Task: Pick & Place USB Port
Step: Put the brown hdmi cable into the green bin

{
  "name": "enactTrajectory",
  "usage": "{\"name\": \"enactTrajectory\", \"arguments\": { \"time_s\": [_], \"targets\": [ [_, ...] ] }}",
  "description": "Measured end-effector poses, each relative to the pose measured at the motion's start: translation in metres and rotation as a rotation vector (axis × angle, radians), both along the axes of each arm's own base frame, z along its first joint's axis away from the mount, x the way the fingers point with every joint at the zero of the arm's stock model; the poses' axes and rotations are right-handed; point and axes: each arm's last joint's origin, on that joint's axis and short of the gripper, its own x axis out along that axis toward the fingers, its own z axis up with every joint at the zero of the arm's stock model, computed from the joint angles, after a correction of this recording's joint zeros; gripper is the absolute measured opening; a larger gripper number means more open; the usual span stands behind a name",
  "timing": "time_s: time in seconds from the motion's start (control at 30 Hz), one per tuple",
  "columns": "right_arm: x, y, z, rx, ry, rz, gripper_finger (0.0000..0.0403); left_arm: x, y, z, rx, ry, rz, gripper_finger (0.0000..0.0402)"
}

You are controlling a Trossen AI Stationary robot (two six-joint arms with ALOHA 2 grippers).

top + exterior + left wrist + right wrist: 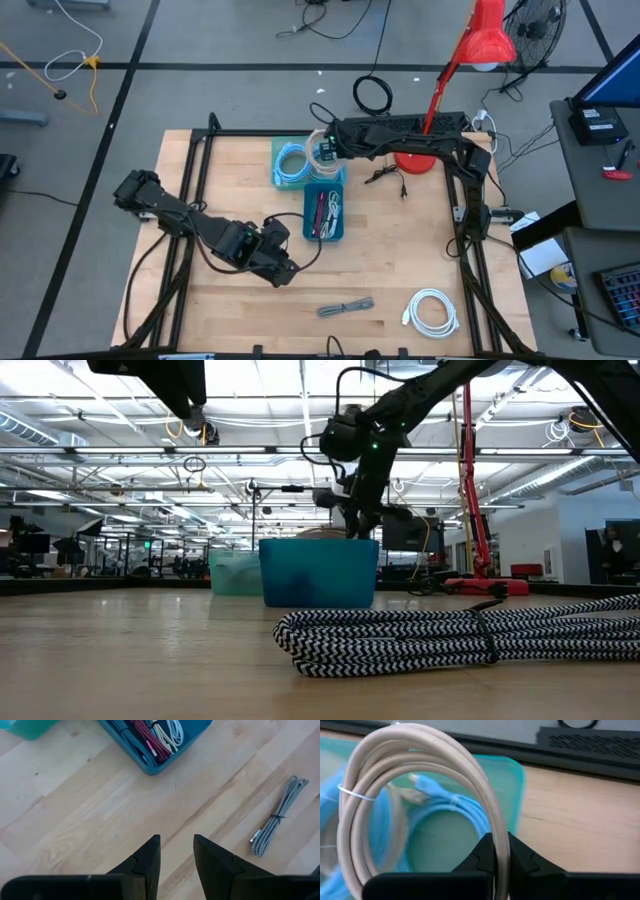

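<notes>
1. Right gripper (500, 851): fingers clamped tight on a strand of the beige cable coil (415, 775). The coil stands up from the fingers as a multi-turn loop, bound with a thin white tie on one side.
2. The coil reads as a smooth, round, light tan cord; one of its plug ends shows inside the loop.
3. Directly past the held coil: the light teal bin (512, 780), with a blue cable coil (445, 810) lying in it. The gripper and its load sit over this bin's rim area; in the high view the right gripper (328, 150) is at the bin's far right corner.
4. Just beside the light teal bin, nearer the table front: the dark blue bin (325, 212) holding red, white and striped cables.
5. Beyond the right gripper: red lamp base (415, 160) and small black cable (385, 175) on the table, close to the arm's link.
6. Left gripper (176, 851): fingers partly apart, holding nothing, hovering over bare wood (90, 820) near the dark blue bin's front corner.
7. Farther toward the front edge from the left gripper: black-white braided cable (346, 308), then a white cable coil (432, 310).
</notes>
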Motion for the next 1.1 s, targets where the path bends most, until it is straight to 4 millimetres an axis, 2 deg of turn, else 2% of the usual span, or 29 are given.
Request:
{"name": "enactTrajectory", "arguments": {
  "time_s": [0.6,0.93,1.1],
  "targets": [
    [0.002,0.007,-0.003,0.068,0.005,0.067,0.0009,-0.005,0.001,-0.001,0.024,0.047,-0.005,0.0117],
    [0.002,0.015,-0.031,0.210,-0.099,0.115,0.0044,-0.004,0.002,-0.001,0.044,0.036,0.004,0.0117],
    [0.000,0.016,-0.033,0.213,-0.080,0.155,0.0059,-0.004,0.002,-0.001,0.043,0.035,0.005,0.0117]
  ]
}}
